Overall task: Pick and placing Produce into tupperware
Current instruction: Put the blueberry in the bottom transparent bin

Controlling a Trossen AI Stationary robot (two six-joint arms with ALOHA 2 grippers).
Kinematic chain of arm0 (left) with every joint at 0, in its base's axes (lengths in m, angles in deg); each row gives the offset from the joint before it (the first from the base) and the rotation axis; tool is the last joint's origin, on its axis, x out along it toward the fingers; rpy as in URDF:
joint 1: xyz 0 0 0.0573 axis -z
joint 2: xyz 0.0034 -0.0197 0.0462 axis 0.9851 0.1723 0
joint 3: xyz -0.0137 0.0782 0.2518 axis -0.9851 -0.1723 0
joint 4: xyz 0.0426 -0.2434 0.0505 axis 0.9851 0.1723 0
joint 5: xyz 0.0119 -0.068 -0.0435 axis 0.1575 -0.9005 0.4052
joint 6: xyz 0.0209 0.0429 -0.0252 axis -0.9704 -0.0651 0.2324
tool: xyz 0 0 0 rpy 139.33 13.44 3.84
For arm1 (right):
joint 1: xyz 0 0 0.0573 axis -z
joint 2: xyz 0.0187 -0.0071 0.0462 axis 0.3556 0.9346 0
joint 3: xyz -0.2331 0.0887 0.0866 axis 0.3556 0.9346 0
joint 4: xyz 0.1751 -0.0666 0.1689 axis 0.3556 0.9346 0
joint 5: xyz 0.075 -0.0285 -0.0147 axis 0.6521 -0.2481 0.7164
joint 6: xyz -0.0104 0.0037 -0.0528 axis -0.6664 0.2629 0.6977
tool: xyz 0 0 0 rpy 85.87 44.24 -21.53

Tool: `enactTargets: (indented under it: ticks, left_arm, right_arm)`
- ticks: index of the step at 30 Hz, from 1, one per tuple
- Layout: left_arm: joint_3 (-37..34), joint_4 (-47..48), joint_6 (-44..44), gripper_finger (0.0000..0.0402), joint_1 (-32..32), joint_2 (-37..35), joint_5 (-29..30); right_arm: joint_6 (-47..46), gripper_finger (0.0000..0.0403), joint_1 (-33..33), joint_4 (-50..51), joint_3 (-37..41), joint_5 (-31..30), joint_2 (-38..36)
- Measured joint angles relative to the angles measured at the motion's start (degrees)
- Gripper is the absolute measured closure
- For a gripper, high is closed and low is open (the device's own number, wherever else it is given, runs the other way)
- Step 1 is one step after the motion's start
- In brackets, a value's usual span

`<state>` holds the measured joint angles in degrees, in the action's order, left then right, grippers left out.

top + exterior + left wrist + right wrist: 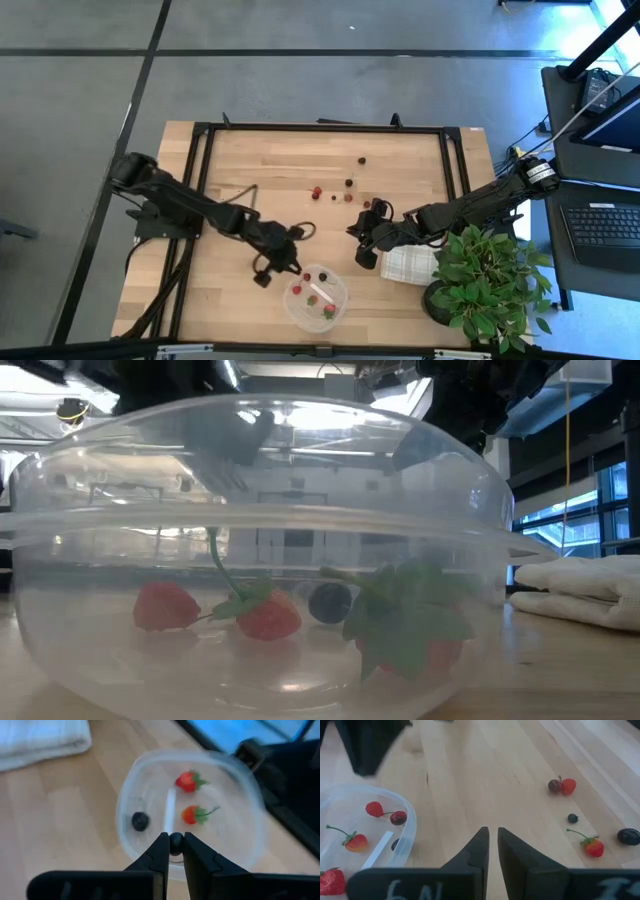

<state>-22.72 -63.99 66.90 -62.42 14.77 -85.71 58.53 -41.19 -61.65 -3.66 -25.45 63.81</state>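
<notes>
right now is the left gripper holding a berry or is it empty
Holding one. In the left wrist view the left gripper is shut on a small dark berry pinched between its fingertips, above the tupperware.

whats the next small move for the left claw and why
Probably ease forward a little over the tupperware, then open. The left claw pinches a dark berry right at the container's near rim, barely inside, and other produce already lies in the bowl. The right claw waits shut over the table.

berries [312,292] in tupperware [338,310], cloth [408,265] right (plant [490,272] beyond)
</notes>
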Motion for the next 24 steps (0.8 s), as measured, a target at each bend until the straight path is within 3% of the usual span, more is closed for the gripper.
enactTargets:
  ticks: [12, 24]
  left_arm:
    - [10.8, 5.1, -1.7, 0.0369, 2.9, 15.3, 1.0]
    - [12.3, 6.8, 0.3, 0.0361, 3.5, 18.5, 1.0]
  right_arm:
    - [0.0, 0.0360, 0.0, 0.2, 0.0, 0.0, 0.0]
    - [-0.1, 0.0360, 0.0, 0.2, 0.0, 0.0, 0.0]
